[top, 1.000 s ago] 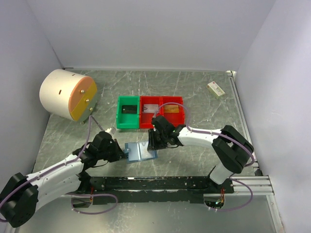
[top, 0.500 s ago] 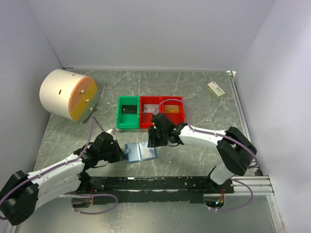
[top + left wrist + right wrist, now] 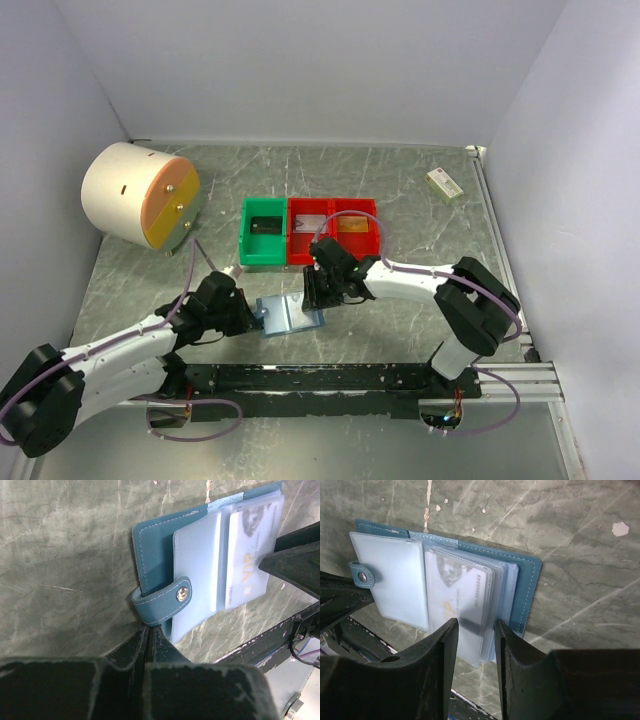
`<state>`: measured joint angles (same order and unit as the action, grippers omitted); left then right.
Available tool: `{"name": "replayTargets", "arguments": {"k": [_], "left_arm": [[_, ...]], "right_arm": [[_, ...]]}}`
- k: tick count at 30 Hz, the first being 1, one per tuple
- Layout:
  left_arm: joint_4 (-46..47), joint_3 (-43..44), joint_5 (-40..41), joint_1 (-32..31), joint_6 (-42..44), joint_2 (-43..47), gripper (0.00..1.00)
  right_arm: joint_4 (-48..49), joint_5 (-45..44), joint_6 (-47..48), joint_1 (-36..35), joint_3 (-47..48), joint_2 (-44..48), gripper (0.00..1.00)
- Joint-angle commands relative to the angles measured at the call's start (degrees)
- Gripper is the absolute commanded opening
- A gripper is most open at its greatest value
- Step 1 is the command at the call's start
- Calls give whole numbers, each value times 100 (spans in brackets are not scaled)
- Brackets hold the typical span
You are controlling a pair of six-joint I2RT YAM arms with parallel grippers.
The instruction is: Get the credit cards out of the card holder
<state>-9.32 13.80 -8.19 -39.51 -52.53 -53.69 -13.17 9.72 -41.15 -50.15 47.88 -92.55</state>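
The blue card holder [image 3: 288, 313] lies open on the table, its clear sleeves spread. In the left wrist view the holder [image 3: 155, 550] has a snap strap at my left gripper [image 3: 148, 630], which is shut on the holder's near edge by the strap. A pale credit card [image 3: 457, 592] sits in the top sleeve; it also shows in the left wrist view [image 3: 247, 555]. My right gripper [image 3: 474, 630] is open, its fingers straddling the lower edge of the sleeves of the holder [image 3: 527, 590]. From above, the left gripper [image 3: 252, 315] is left of the holder and the right gripper [image 3: 315, 297] at its right.
A green bin [image 3: 246, 245] and a red two-part bin [image 3: 333, 214] stand just behind the holder, each with a flat card-like thing inside. A cream and orange cylinder [image 3: 140, 195] is at back left, a small cream box [image 3: 444, 183] at back right. A black rail [image 3: 330, 378] runs along the near edge.
My right gripper stayed at the holder's right side. The left gripper and holder have barely moved.
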Motion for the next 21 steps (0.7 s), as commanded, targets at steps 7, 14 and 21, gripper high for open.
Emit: {"name": "replayTargets", "arguments": {"k": [7,14,21], "left_arm": [[107,158,57,-101,24,-145,7],[83,192,81,-102,50,-192,7],[31,193,125,-105,60,-149,7]], "right_arm": [[-75,-98,79,-66,120,14,34],[-459,-399,182,-74,383,156,40],[-548,-494,227,-73,457,252,40]]}}
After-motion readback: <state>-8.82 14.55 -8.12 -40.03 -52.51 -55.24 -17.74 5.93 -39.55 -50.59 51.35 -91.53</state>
